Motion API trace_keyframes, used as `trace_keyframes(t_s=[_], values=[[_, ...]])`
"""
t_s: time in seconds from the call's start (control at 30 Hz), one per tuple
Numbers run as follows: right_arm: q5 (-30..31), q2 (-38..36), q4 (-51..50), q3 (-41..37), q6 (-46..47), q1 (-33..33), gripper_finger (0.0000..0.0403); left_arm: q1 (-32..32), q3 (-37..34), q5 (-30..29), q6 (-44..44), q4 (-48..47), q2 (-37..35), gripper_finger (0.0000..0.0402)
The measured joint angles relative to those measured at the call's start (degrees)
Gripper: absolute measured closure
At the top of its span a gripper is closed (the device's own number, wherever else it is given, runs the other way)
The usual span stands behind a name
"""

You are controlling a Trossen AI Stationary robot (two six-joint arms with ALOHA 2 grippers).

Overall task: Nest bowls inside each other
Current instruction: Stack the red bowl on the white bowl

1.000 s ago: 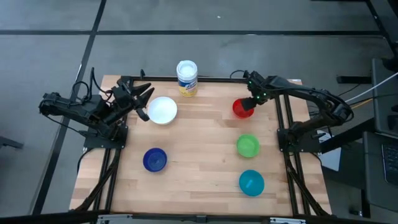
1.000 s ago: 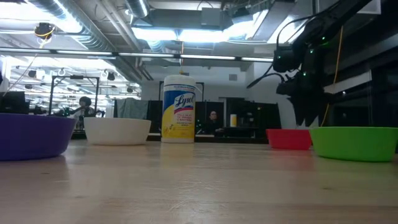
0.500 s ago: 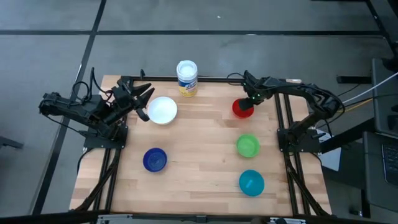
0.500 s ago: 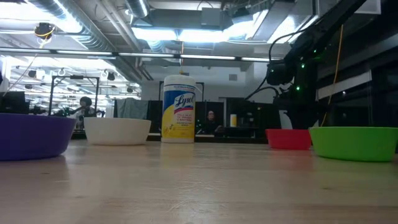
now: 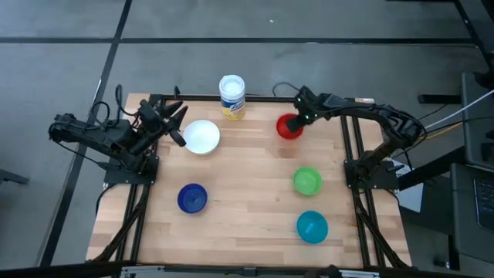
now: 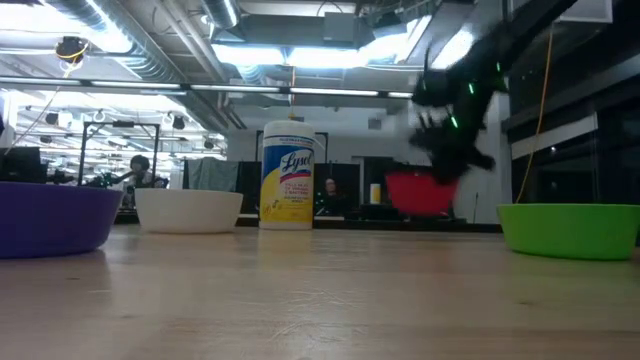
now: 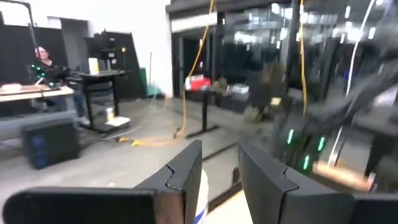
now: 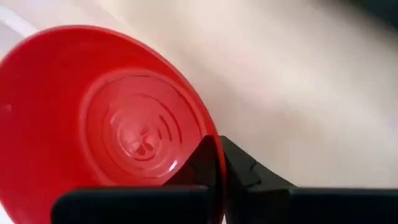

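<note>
Wood table [image 5: 247, 193], lab rm behind; right claw [image 5: 301, 122] pinching red bowl [image 5: 289, 127] rim, left claw [image 5: 176, 123] part-open.

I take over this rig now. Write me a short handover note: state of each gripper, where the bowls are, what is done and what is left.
Right gripper: shut on the rim of the red bowl, which hangs clear of the table in the low view.
Left gripper: open, waiting beside the white bowl, holding nothing.
On the table, all apart: white bowl at back left, blue bowl front left, green bowl at right, teal bowl front right.
Done: red bowl picked up. No bowl is nested yet.
Left: nest all five.
</note>
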Motion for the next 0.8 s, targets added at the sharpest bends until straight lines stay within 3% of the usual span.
trace_keyframes(t_s=[0.17,0.4,0.53,0.8], values=[[1.9,-3.9,-0.1,11.9,-2.0,4.6,0.04,1.2,7.6,1.9,-9.8,-22.2,4.4,0.0316],[8.0,-3.2,-2.5,30.2,-9.3,10.1,0.0401,9.4,20.8,14.2,-16.1,-47.9,20.0,0.0336],[14.3,-0.9,-4.4,35.3,-14.1,12.4,0.0401,14.0,27.0,16.3,-15.5,-49.0,29.5,0.0329],[27.5,3.3,-4.6,36.2,-23.0,16.1,0.0401,16.9,35.5,15.3,-10.5,-35.5,38.7,0.0282]])
